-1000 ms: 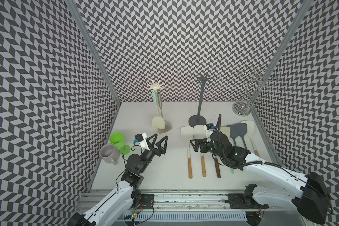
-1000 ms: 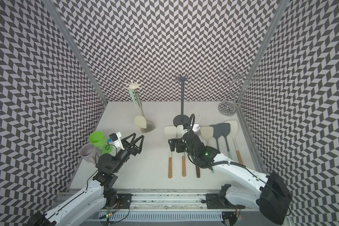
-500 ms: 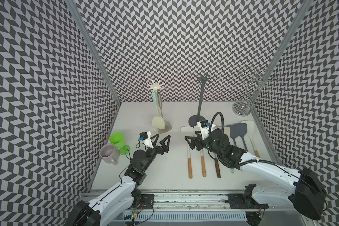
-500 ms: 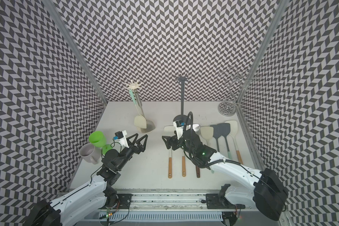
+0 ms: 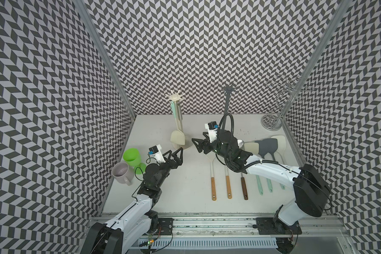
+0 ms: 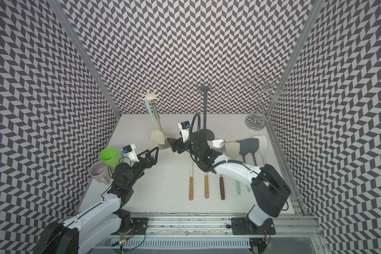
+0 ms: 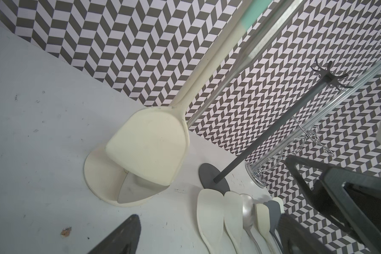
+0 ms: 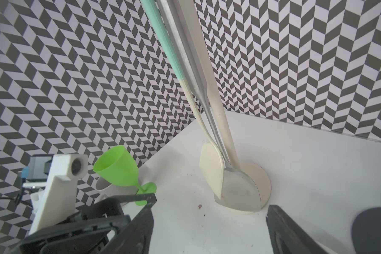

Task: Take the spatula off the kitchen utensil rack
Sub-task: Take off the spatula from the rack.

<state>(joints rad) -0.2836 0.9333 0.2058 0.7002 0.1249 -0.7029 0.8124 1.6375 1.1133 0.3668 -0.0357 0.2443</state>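
Observation:
The cream kitchen utensil rack (image 5: 176, 98) stands at the back left on a round base (image 7: 97, 176). From it hangs a cream spatula (image 5: 176, 137) with a mint handle, its blade (image 7: 150, 149) low over the base. A steel utensil (image 8: 240, 187) hangs close behind the spatula (image 8: 211, 169). My left gripper (image 5: 180, 155) is open just in front and left of the base. My right gripper (image 5: 195, 145) is open just right of the base. Both point at the rack and hold nothing. In a top view the left gripper (image 6: 156, 154) and right gripper (image 6: 171, 145) flank the blade (image 6: 157, 137).
A row of spatulas and a spoon (image 5: 228, 173) lies on the table under my right arm. A dark stand (image 5: 228, 103) and a chrome wire stand (image 5: 273, 118) are at the back. A green goblet (image 5: 131, 156) and a mug (image 5: 121, 173) sit by the left wall.
My right gripper swung left from above the row of utensils to beside the rack base, its jaws narrowing a little. My left gripper sank a little.

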